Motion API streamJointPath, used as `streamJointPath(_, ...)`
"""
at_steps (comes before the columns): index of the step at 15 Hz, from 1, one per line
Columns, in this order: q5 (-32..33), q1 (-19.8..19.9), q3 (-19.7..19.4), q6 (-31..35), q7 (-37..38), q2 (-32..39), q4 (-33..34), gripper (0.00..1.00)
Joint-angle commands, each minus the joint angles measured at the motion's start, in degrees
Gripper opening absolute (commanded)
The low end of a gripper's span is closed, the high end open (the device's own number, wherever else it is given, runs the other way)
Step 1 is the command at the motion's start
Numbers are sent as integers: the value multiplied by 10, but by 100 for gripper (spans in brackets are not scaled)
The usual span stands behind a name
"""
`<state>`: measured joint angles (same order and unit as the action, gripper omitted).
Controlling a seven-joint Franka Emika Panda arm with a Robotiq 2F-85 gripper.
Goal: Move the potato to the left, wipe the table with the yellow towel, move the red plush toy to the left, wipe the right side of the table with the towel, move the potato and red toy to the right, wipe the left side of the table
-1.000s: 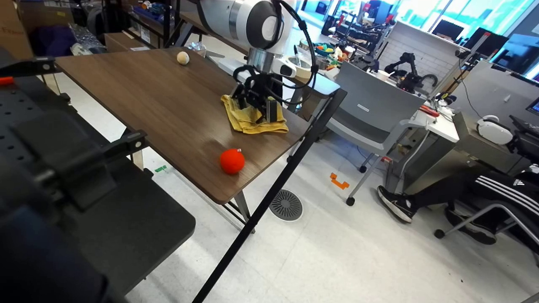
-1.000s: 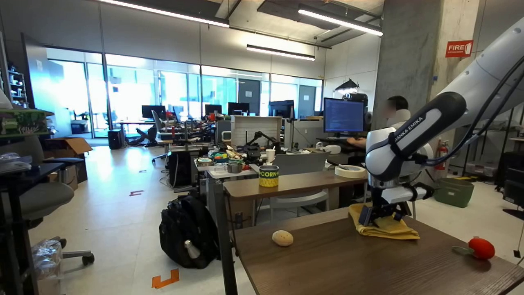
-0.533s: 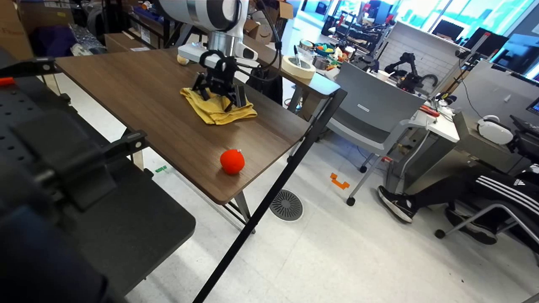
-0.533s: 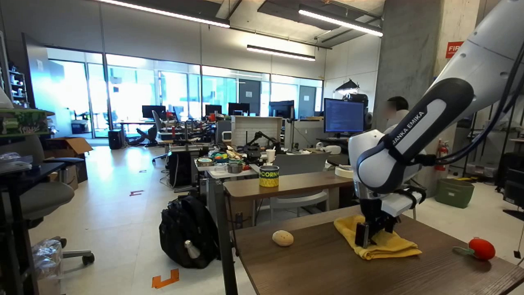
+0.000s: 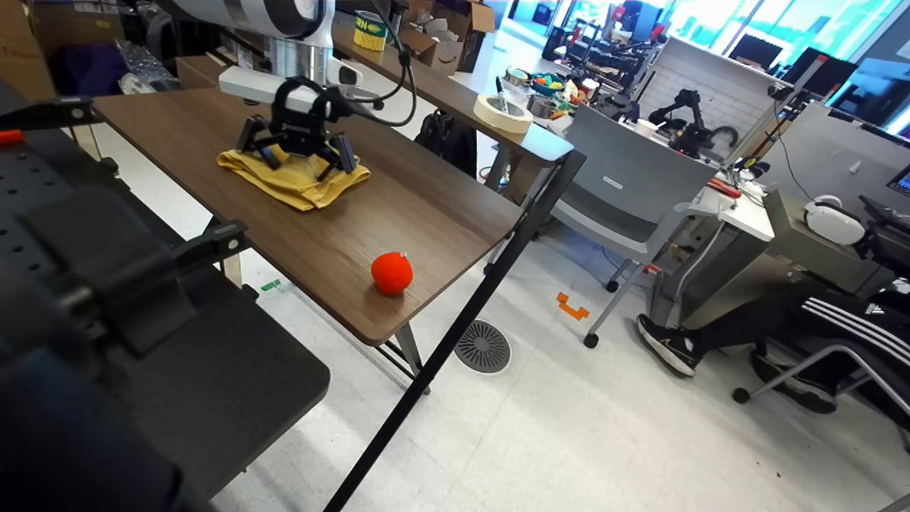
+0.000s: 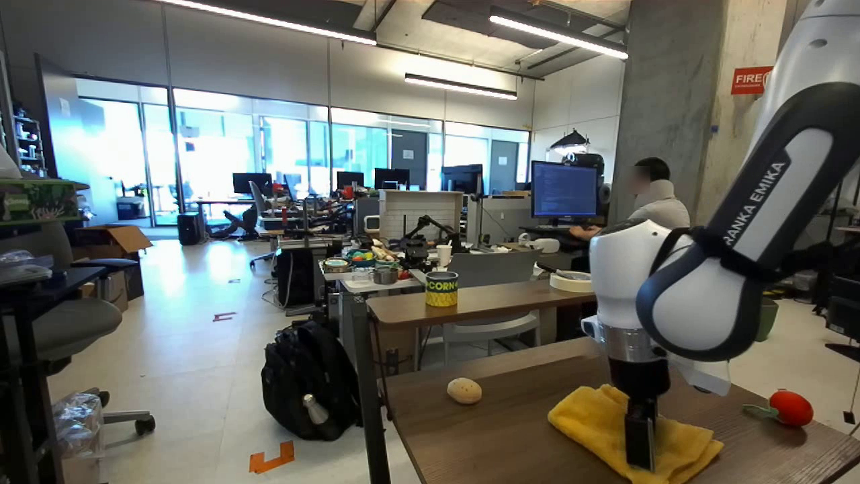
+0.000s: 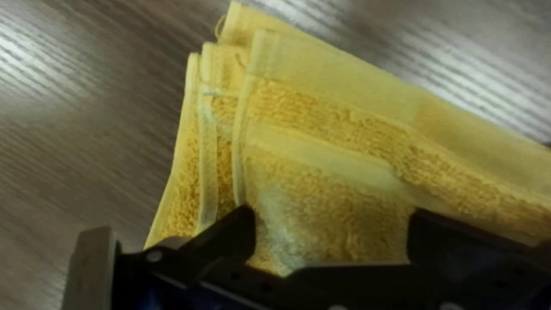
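Left to right in an exterior view: can see the potato [image 6: 464, 390] near the far left corner of the bench [image 6: 497, 444], well apart from the pincer [image 5: 297, 151]. Further right, well in from the far edge, can see the yellow towel [image 6: 591, 422] lying folded, directly beneath and touching the pincer, unclenched and spread wide apart. Lastly, by the right edge, can see the red plush toy [image 6: 791, 409], well to the right of the pincer.

"RANKA EMIKA" on robot arm [image 6: 752, 208], "CORN" on can [image 6: 441, 290], "FIRE" on red sign [image 6: 750, 80]
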<state>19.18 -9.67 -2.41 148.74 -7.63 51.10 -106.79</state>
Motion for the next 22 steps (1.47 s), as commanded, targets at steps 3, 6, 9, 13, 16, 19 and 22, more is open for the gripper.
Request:
streamJointPath(3, 10, 2, 5, 34, -18, -23, -54, 100)
streamJointPath(6, 11, 2, 5, 36, -22, -26, -61, 100)
streamJointPath(9, -34, 64, 57, 133, -47, -14, -81, 100)
streamJointPath(13, -10, 58, 76, 252, -73, 0, -127, 100)
streamJointPath(16, 2, 31, 95, 288, -92, 5, -150, 100)
streamJointPath(19, 11, -31, 87, 314, -87, 14, -144, 100)
streamJointPath(22, 2, -59, 80, 306, -81, 21, -117, 100)
